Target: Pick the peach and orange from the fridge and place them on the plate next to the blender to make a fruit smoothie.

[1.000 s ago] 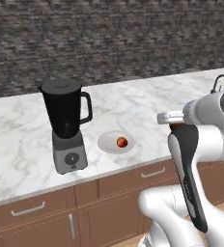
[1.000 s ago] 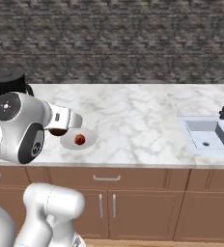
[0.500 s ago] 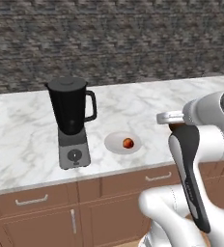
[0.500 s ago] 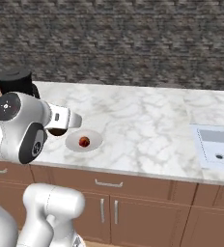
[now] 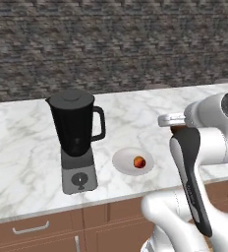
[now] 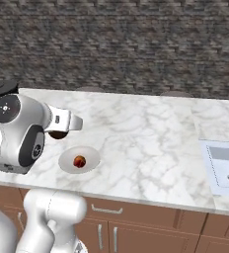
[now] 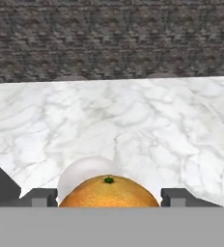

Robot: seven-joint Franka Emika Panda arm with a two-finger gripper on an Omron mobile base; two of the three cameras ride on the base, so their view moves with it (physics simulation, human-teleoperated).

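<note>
My gripper (image 7: pixel 106 198) is shut on the orange (image 7: pixel 109 192), a round fruit with a green stem dot held between the dark fingertips (image 7: pixel 36 197). From the right base view the orange (image 6: pixel 58 134) hangs under the hand just left of and above the white plate (image 6: pixel 67 160). The peach (image 6: pixel 79 161) lies on that plate. In the left base view the peach (image 5: pixel 139 162) rests on the plate (image 5: pixel 121 162), right of the black-jug blender (image 5: pixel 76 138). Just ahead of the orange in the hand view is the plate (image 7: pixel 85 171). The fridge is out of view.
The marble counter (image 5: pixel 22 162) runs along a dark stone wall (image 5: pixel 111 44). A sink (image 6: pixel 225 168) is set into the counter at the far right. Brown drawers with bar handles (image 6: pixel 106 209) lie below the counter edge.
The whole picture has shifted a little as the base moved, bringing the blender and plate nearer. The gripper still holds the orange beside the plate; the peach has not moved.
</note>
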